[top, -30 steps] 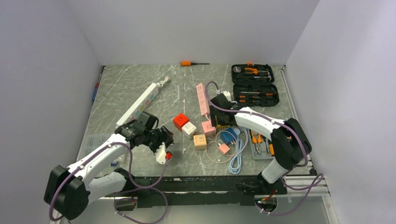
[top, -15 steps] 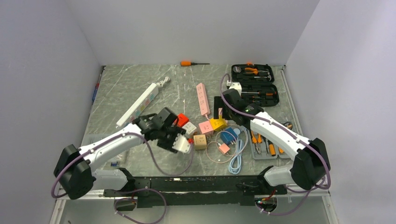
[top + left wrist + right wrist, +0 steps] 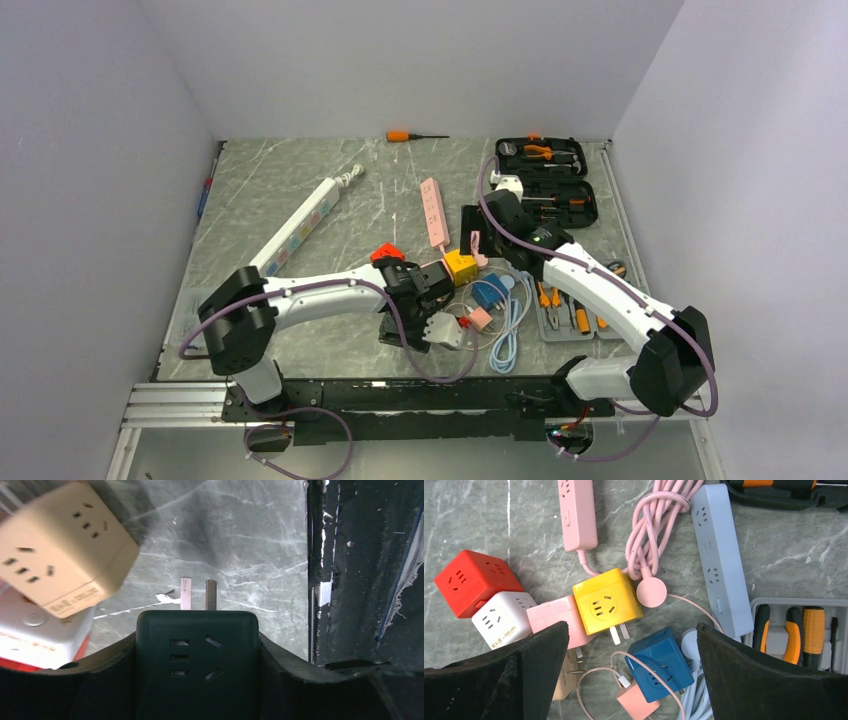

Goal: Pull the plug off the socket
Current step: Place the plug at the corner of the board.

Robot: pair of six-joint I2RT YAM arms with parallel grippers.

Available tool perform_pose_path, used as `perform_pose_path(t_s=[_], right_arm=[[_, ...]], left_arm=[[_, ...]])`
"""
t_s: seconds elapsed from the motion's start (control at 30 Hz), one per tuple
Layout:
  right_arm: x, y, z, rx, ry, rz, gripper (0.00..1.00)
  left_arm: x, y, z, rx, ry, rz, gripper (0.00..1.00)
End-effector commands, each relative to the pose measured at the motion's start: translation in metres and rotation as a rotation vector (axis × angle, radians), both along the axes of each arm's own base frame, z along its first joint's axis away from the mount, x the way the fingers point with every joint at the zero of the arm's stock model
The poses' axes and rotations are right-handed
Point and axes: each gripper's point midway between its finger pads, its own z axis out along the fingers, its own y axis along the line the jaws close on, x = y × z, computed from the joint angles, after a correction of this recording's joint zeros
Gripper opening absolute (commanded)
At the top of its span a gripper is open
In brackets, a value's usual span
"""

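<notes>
From above, both arms reached into the cluster of cubes in the middle of the counter (image 3: 280, 180). The left tool (image 3: 432, 325) sat at the cluster's near side, and what it held could not be told there. The right tool (image 3: 472, 236) hung just behind a yellow cube (image 3: 460, 265), its opening hard to read.

The left wrist view settled the first. That tool was clamped on a dark cube (image 3: 197, 670), a finger on each side. The cube's two prongs (image 3: 196, 592) stood bare over the counter, plugged into nothing. A beige cube (image 3: 60, 550) showed at upper left, blurred and cut off.

The right wrist view showed that tool wide and holding nothing, above the yellow cube. A pink cube (image 3: 555, 621) lay just beside the yellow one, partly hidden by one finger. Red (image 3: 474, 582) and white (image 3: 504, 617) cubes lay further left, and a blue cube (image 3: 656, 662) lay nearer the camera.
</notes>
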Motion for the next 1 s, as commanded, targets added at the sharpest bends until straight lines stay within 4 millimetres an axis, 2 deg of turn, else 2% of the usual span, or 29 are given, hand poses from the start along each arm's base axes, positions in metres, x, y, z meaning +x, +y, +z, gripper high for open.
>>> perform_pose_path(t_s=[0.0, 0.13, 0.27, 0.4, 0.53, 0.67, 0.73, 0.77, 0.87, 0.9, 0.97], right_arm=[[0.002, -0.002, 0.032, 0.050, -0.067, -0.023, 1.00], [-0.006, -0.005, 0.033, 0.078, -0.070, -0.032, 1.00], [-0.014, -0.008, 0.033, 0.098, -0.060, -0.040, 1.00], [-0.025, -0.014, 0.033, 0.103, -0.049, -0.043, 1.00], [-0.032, -0.020, 0.033, 0.103, -0.050, -0.057, 1.00], [-0.035, -0.024, 0.033, 0.099, -0.051, -0.067, 1.00], [-0.035, -0.025, 0.033, 0.098, -0.054, -0.069, 1.00], [-0.035, -0.026, 0.032, 0.096, -0.054, -0.068, 1.00], [-0.035, -0.026, 0.032, 0.090, -0.055, -0.063, 1.00], [-0.034, -0.026, 0.032, 0.087, -0.055, -0.064, 1.00], [-0.033, -0.025, 0.034, 0.085, -0.059, -0.060, 1.00]], left_arm=[[0.000, 0.014, -0.005, 0.052, -0.010, 0.052, 0.00], [0.004, 0.009, -0.021, 0.022, -0.032, 0.026, 0.00], [0.013, -0.012, -0.034, -0.032, -0.045, 0.019, 0.03], [0.019, -0.038, -0.034, -0.115, -0.040, -0.009, 0.10], [0.021, -0.064, -0.031, -0.196, -0.018, -0.033, 0.12], [0.022, -0.083, -0.033, -0.227, 0.019, -0.007, 0.14], [0.022, -0.088, -0.034, -0.234, 0.033, 0.002, 0.19], [0.020, -0.089, -0.034, -0.240, 0.042, -0.002, 0.25], [0.011, -0.091, -0.034, -0.254, 0.086, -0.008, 0.71], [0.008, -0.091, -0.034, -0.258, 0.105, -0.009, 0.83], [0.003, -0.089, -0.033, -0.256, 0.128, -0.006, 0.97]])
